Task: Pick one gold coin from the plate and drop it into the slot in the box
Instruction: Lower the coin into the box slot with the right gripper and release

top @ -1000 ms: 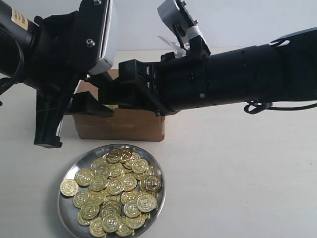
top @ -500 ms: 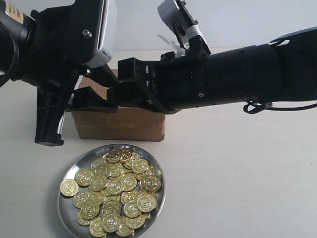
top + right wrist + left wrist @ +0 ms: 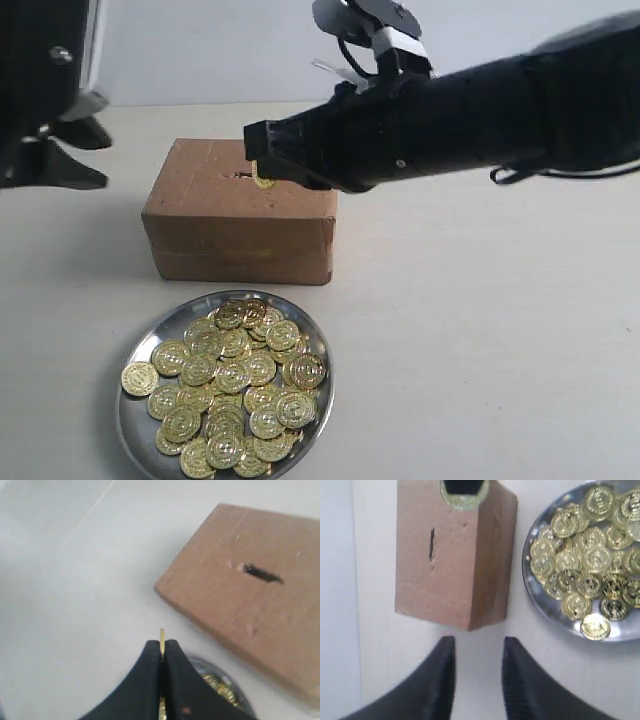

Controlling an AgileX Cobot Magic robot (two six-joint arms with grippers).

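Observation:
The brown cardboard box [image 3: 240,222] stands behind the silver plate [image 3: 134,432], which is heaped with gold coins [image 3: 232,375]. My right gripper [image 3: 262,166] hovers over the box top, shut on one gold coin [image 3: 263,181] held edge-on just beside the box slot [image 3: 238,175]. The right wrist view shows that coin [image 3: 162,635] pinched between the fingers, with the slot [image 3: 263,573] a little way ahead. My left gripper [image 3: 477,645] is open and empty, off the box's left end; in the exterior view it [image 3: 60,160] sits at the far left edge.
The box [image 3: 452,555] and plate [image 3: 531,587] lie one behind the other on a pale tabletop. One coin [image 3: 139,378] rests on the plate's left rim. My right arm [image 3: 480,110] spans the scene above the table's right half.
My left arm has pulled away to the left, uncovering the box. My right gripper has tipped down, so the coin now hangs over the box top beside the slot.

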